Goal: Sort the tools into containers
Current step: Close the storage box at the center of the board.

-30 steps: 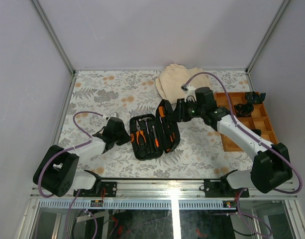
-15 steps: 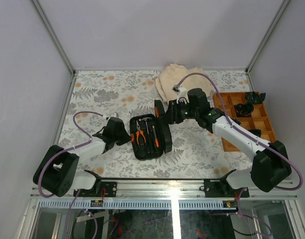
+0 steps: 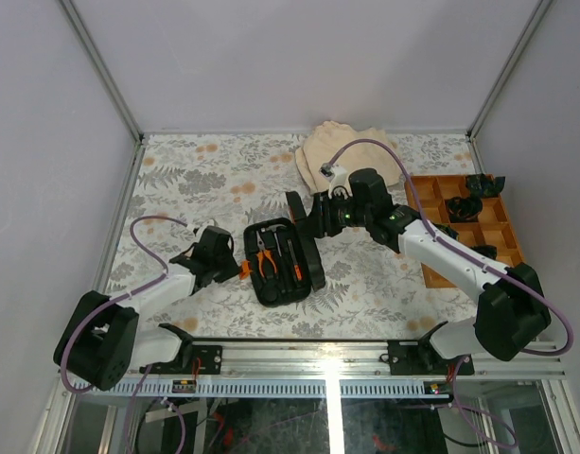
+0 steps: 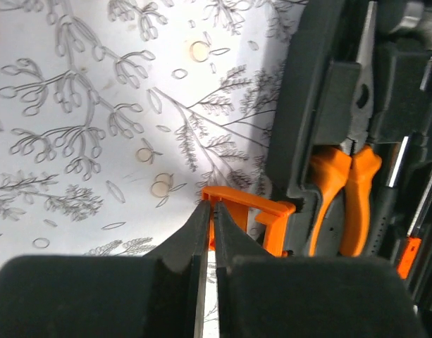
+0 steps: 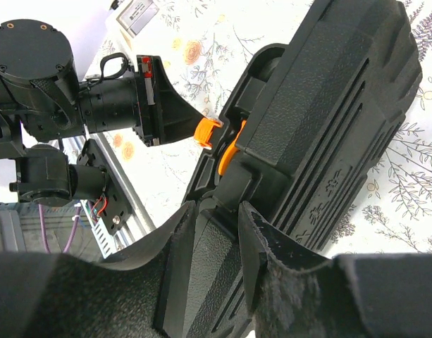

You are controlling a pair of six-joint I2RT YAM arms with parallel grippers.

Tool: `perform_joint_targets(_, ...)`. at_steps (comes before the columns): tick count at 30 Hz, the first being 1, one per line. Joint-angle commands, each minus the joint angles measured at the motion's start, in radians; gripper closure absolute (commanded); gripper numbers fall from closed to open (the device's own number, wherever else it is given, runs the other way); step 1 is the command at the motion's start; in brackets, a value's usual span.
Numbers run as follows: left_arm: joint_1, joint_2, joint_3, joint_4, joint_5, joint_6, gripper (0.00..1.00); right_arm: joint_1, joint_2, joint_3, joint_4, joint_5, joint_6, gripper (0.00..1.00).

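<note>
The black tool case [image 3: 282,281] lies open mid-table with its lid [image 3: 302,219] standing nearly upright. Orange-handled pliers [image 3: 264,261] and screwdrivers [image 3: 290,255] sit in its moulded slots. My right gripper [image 3: 315,219] is shut on the lid's edge; in the right wrist view the fingers [image 5: 180,246] clamp the lid [image 5: 342,105]. My left gripper [image 3: 235,269] is at the case's left side, shut on the orange latch [image 4: 247,204]. In the left wrist view the left gripper [image 4: 214,211] pinches the latch beside the pliers [image 4: 340,201].
A beige folded cloth [image 3: 342,151] lies at the back behind the right arm. A wooden compartment tray [image 3: 488,232] with small black parts stands at the right. The table has a floral cover and walls on three sides.
My right gripper has swung the lid up and leftward, from leaning open on the right to nearly upright at the base's right side. My left gripper stays at the latch.
</note>
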Motion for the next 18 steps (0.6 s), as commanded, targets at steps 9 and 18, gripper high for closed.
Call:
perform_joint_targets(9, -0.005, 0.0, 0.04, -0.245, -0.178, -0.043, 1.0, 0.023, 0.047, 0.024, -0.075, 0.007, -0.002, 0.62)
perform_joint_targets(18, -0.006, -0.003, 0.06, -0.283, -0.195, -0.044, 1.0, 0.065, 0.074, 0.066, -0.088, 0.01, 0.001, 0.62)
